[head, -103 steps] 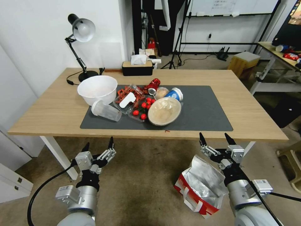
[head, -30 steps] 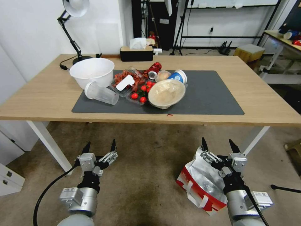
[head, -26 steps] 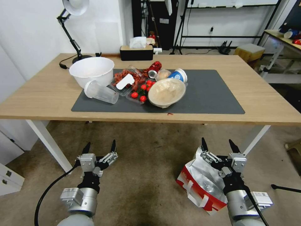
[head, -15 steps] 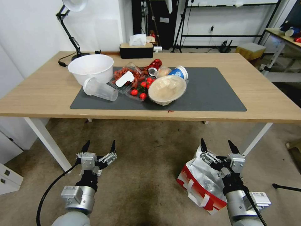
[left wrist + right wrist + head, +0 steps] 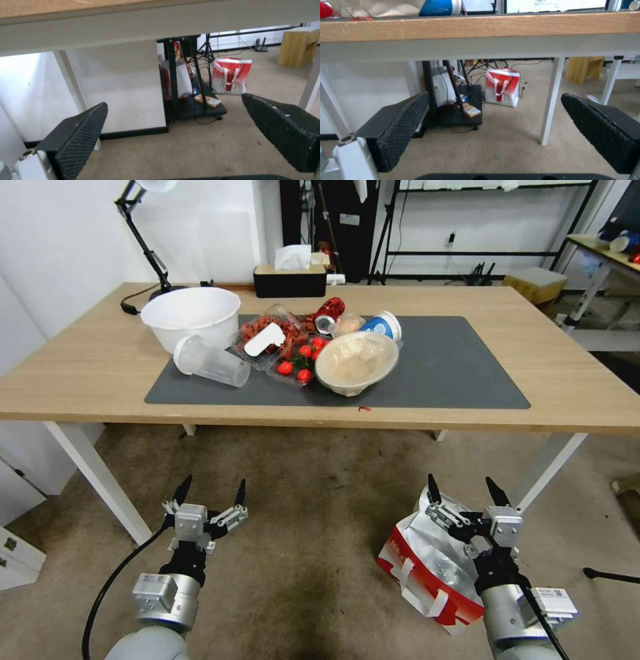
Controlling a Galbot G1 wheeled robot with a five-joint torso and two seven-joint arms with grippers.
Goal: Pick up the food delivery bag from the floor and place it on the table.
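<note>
My right gripper [image 5: 463,492] points level, well above the food delivery bag [image 5: 427,567], fingers spread wide and holding nothing; the bag sits on the floor [image 5: 313,553] right under them, foil mouth gaping, but I'd say I'm not lined up for a grab yet. My left gripper [image 5: 209,493] hovers beside, fingers apart too, well clear of the bag. Beyond my fingertips stands the surface [image 5: 80,373], its grey mat [image 5: 460,373] crowded leftward with a white bowl [image 5: 190,313]; free room looks right.
</note>
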